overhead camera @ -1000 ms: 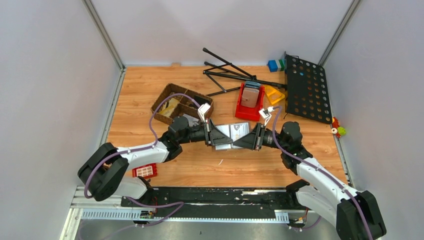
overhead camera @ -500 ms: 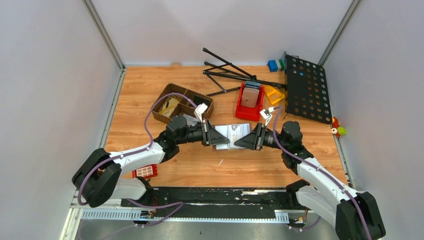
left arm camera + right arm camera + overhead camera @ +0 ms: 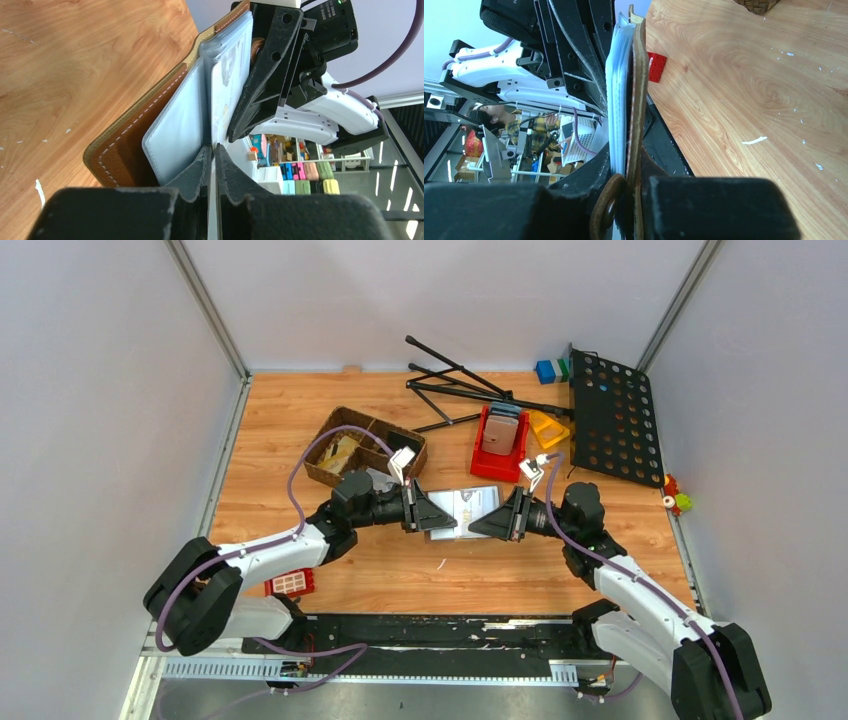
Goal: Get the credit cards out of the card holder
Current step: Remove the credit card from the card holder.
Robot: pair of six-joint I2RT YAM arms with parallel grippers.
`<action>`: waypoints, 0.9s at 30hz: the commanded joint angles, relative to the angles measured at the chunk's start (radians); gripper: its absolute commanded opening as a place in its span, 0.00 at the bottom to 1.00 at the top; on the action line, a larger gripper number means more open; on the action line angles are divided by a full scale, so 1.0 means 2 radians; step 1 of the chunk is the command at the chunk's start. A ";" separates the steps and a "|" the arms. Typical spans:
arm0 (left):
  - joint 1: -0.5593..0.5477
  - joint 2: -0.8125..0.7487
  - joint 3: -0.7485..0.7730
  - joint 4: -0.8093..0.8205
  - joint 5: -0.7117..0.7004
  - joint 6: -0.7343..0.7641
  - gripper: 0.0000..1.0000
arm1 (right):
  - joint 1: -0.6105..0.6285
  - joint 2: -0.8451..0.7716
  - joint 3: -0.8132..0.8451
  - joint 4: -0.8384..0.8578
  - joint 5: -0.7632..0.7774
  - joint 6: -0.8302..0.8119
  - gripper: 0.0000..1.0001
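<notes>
Card holder [image 3: 472, 504] hangs open between the two grippers over the middle of the bench [image 3: 400, 575], pale inside facing up.

Top view:
- Wicker basket [image 3: 340, 452] is off toward the far left corner.
- Red bin [image 3: 487, 462] is just beyond the holder toward the far edge.
- Red block [image 3: 290, 582] sits at the near edge beside the left arm.
- Jaw state is not readable from above.

Left wrist view adds:
- Brown stitched cover [image 3: 120, 150] is on the outside, with pale sleeves [image 3: 175, 130] fanned inside it.
- A printed credit card [image 3: 226, 85] is seated in a clear sleeve.
- Left gripper [image 3: 214, 152]: jaws almost together, with a thin pale leaf of the holder's inside pinched in the slit. Card or empty sleeve, cannot tell.

Right wrist view adds:
- Holder is seen edge-on, with the sleeve stack on the left arm's side of the leather.
- Right gripper [image 3: 626, 176]: jaws clenched on the opposite end, gripping cover and sleeves together.
- Tab clasp loop [image 3: 606, 202] curls against one finger.

The holder clears the bench surface.
</notes>
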 commanded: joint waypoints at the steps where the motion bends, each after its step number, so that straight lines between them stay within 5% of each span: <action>1: 0.002 0.001 0.006 0.026 0.012 0.002 0.17 | -0.002 -0.003 0.019 0.031 -0.008 0.001 0.05; 6: 0.001 0.006 0.006 0.037 0.017 -0.003 0.35 | -0.002 -0.004 0.019 0.038 -0.010 0.006 0.01; 20: -0.026 0.032 0.021 0.048 0.016 -0.003 0.46 | -0.002 0.004 0.015 0.069 -0.020 0.024 0.00; 24: -0.026 0.032 0.023 0.048 0.017 -0.002 0.42 | -0.002 0.003 0.015 0.067 -0.021 0.024 0.00; 27: -0.026 0.032 0.022 0.049 0.015 -0.001 0.26 | -0.002 0.002 0.014 0.068 -0.021 0.024 0.00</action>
